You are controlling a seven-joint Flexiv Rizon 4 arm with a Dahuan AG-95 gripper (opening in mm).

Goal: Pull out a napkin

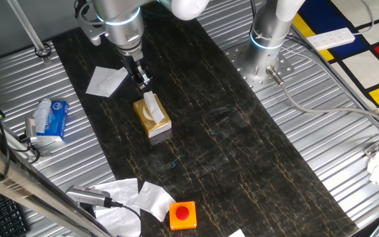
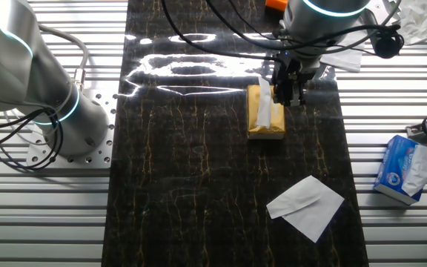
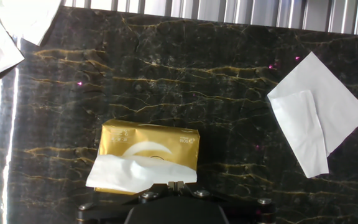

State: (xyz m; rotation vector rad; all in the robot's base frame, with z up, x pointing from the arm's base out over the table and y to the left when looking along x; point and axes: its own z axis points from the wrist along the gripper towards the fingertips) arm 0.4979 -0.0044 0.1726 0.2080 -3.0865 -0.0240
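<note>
The tan-gold tissue box (image 1: 153,118) lies on the dark marble mat; it also shows in the other fixed view (image 2: 267,119) and in the hand view (image 3: 148,146). A white napkin (image 3: 138,171) sticks out of its slot as a creased tuft and drapes over the box top (image 1: 151,102) (image 2: 264,107). My gripper (image 1: 143,82) (image 2: 288,95) hangs just above one end of the box. In the hand view its fingertips (image 3: 176,184) are closed together right at the napkin's edge. I see no tissue pinched between them.
A loose white sheet (image 1: 107,80) (image 2: 306,204) (image 3: 316,121) lies flat on the mat beside the box. More white sheets (image 1: 143,197) and a red button on an orange base (image 1: 183,212) lie at one end. A blue-and-white tissue packet (image 1: 51,118) (image 2: 405,169) lies off the mat.
</note>
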